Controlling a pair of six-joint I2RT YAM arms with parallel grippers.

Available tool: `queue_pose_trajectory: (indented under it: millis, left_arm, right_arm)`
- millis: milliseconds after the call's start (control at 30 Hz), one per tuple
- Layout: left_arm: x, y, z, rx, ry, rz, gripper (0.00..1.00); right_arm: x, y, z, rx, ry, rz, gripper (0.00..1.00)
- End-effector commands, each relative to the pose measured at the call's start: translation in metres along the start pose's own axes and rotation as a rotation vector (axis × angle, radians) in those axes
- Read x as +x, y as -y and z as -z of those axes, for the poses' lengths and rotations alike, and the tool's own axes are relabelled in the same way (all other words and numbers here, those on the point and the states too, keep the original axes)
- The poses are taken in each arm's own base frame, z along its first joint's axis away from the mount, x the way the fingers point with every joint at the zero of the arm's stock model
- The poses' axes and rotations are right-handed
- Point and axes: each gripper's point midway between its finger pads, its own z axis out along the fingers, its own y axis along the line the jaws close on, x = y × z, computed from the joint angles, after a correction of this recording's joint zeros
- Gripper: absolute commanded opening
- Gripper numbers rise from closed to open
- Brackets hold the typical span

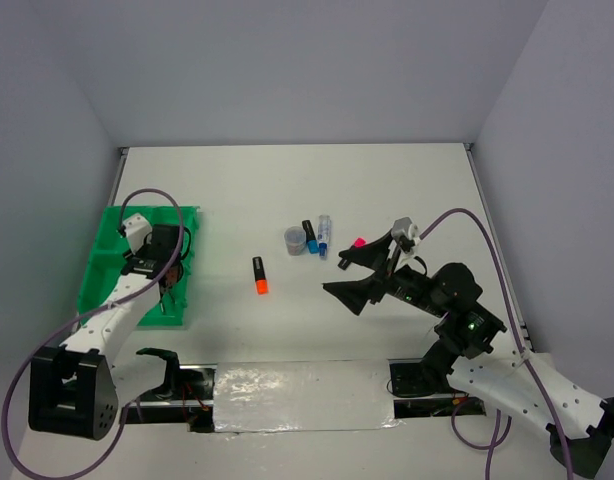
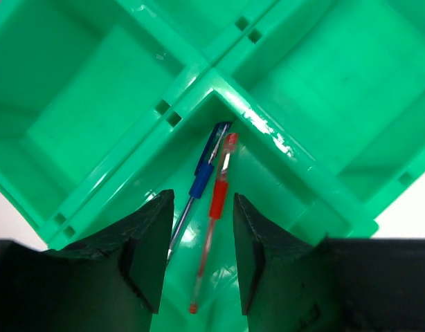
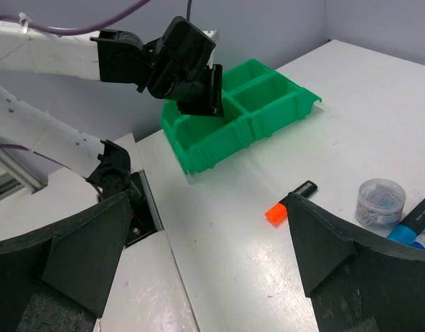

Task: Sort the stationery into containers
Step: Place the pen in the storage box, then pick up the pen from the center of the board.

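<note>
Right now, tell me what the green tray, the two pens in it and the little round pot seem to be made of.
Tray: moulded plastic, glossy; bright glints run along its dividers.
Blue pen and red pen: likely plastic; the barrels look see-through, with coloured grips.
Pot: probably clear plastic, slightly cloudy; small bits show through its top.

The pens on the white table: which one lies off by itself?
The orange-and-black highlighter, alone and well apart from the rest. The blue-capped markers huddle beside the small round grey tub, and the pink highlighter sits by the right hand.
</note>
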Motion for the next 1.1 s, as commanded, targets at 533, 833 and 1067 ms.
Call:
queue_pose_trajectory:
  millis: [533,833,1067]
  left_arm:
    - [-0.047,0.111,0.114,0.535,-0.017,-0.01,0.99]
    - [0.047,0.198,0.133,0.536,-0.143,-0.228,0.99]
    - [0.102,0.217,0.107,0.453,-0.241,-0.309,0.99]
  right_arm:
    - [-0.012,0.034,0.005,0.217,0.022,-0.023,1.0]
    - [-0.009,0.068,0.033,0.493,-0.022,-0.116,1.0]
    - [-0.001,0.069,0.041,0.508,-0.072,-0.095,1.0]
